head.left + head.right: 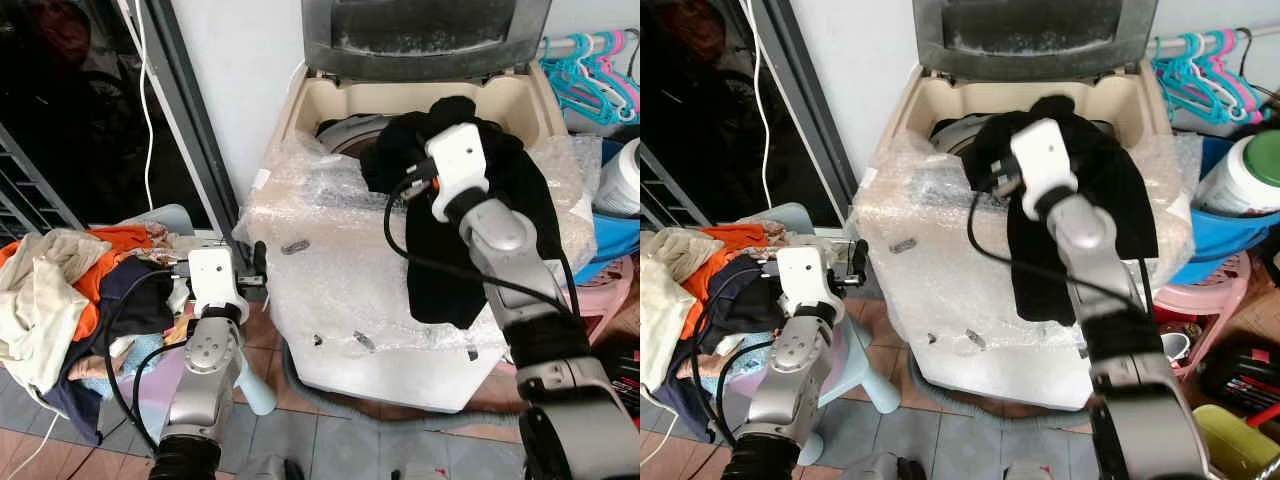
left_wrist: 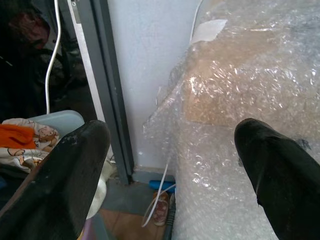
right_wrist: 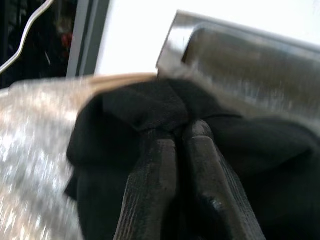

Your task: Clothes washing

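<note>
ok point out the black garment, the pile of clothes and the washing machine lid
black garment (image 1: pixel 445 270), left eye view, part hanging down over the machine's front
pile of clothes (image 1: pixel 50 290), left eye view, cream cloth on top
washing machine lid (image 1: pixel 425 35), left eye view, raised grey panel

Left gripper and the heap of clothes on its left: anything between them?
Nothing solid: the open left gripper hangs beside the bubble-wrapped washing machine, the heap of clothes behind its wrist, per the left eye view.

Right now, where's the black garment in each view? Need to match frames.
Left eye view: black garment draped over the washing machine's front edge, upper right of centre.
Right eye view: same drape, nearer centre.
Left wrist view: not in it.
Right wrist view: bunched across the middle, pinched by the right end effector.
Shared landmark: the raised grey lid.
</note>
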